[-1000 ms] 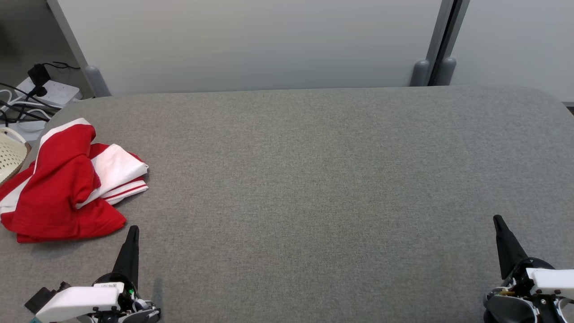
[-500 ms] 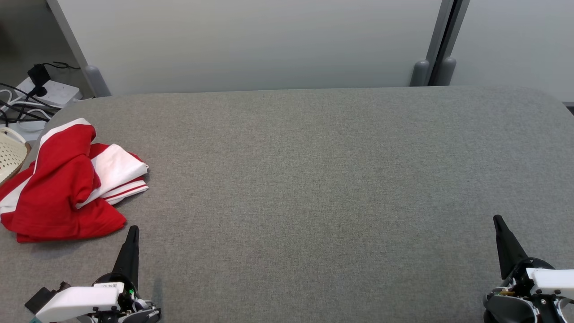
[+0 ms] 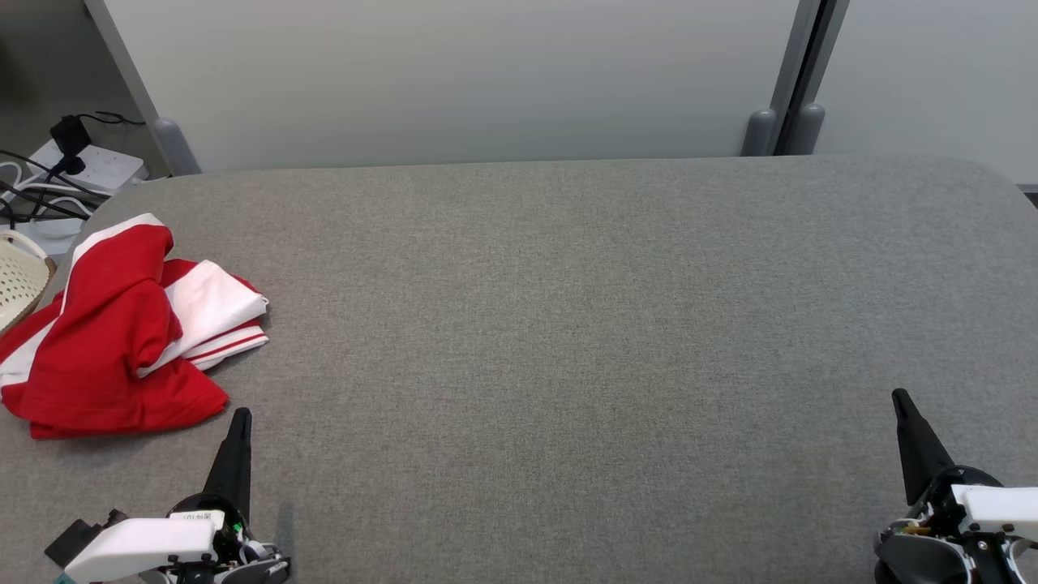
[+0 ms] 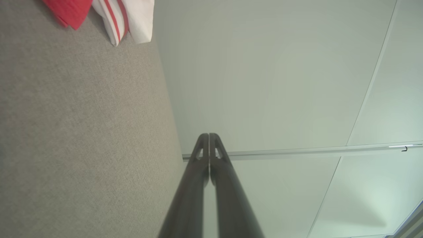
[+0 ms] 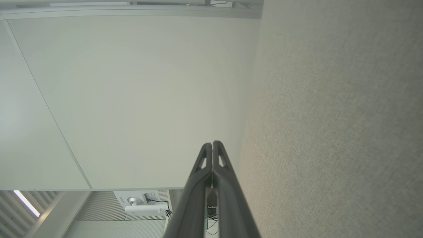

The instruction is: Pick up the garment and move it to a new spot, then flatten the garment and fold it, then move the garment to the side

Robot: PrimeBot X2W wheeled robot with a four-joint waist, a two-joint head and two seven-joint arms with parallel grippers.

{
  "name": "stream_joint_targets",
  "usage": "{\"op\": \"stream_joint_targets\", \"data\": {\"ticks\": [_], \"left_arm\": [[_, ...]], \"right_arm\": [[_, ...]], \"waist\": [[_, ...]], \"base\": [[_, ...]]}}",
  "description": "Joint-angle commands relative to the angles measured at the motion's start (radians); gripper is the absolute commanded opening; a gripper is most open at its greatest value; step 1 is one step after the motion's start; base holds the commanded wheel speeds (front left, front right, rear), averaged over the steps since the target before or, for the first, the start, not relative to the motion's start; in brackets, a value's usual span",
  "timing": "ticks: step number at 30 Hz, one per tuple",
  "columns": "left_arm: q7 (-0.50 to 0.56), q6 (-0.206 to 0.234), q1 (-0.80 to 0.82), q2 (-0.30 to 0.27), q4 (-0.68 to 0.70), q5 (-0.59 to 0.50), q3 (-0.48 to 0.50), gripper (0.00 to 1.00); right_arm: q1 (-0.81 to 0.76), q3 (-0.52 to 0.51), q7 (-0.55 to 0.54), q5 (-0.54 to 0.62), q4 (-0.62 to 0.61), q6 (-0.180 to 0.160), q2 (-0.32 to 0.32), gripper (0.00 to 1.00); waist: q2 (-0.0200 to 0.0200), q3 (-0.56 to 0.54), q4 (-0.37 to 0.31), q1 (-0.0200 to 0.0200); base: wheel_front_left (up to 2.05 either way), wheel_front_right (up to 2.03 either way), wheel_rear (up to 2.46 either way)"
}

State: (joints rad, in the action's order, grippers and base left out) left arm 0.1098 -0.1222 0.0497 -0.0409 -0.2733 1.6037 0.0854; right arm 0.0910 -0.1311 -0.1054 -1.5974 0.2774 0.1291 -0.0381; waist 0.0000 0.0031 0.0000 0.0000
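Note:
A crumpled red and white garment (image 3: 122, 332) lies at the left edge of the grey table (image 3: 568, 324); its red corner and striped white hem (image 4: 122, 16) show at the top left of the left wrist view. My left gripper (image 3: 241, 418) hovers just below and to the right of the garment, shut, touching nothing. In the left wrist view its fingertips (image 4: 209, 136) are pressed together. At the lower right, far from the cloth, my right gripper (image 3: 898, 397) is shut and empty, tips closed (image 5: 212, 143) in its own view.
A pale partition wall (image 3: 454, 73) stands behind the table. Off the table's left edge sit a cream perforated basket (image 3: 16, 280) and a power strip with cables (image 3: 73, 166). The wide grey surface stretches to the right of the garment.

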Motion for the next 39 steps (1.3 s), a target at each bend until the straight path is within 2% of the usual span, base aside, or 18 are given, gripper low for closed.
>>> {"op": "stream_joint_targets", "data": {"ticks": [1, 39], "left_arm": [[0.003, -0.008, 0.058, -0.009, 0.028, 0.005, 0.028, 0.0], [0.003, -0.008, 0.058, -0.009, 0.028, 0.005, 0.028, 0.0]], "right_arm": [[0.017, 0.018, -0.008, -0.012, -0.033, 0.002, -0.012, 0.0], [0.017, 0.018, -0.008, -0.012, -0.033, 0.002, -0.012, 0.0]], "waist": [[0.0, 0.0, 0.0, 0.0], [0.0, 0.0, 0.0, 0.0]], "base": [[0.0, 0.0, 0.0], [0.0, 0.0, 0.0]]}}
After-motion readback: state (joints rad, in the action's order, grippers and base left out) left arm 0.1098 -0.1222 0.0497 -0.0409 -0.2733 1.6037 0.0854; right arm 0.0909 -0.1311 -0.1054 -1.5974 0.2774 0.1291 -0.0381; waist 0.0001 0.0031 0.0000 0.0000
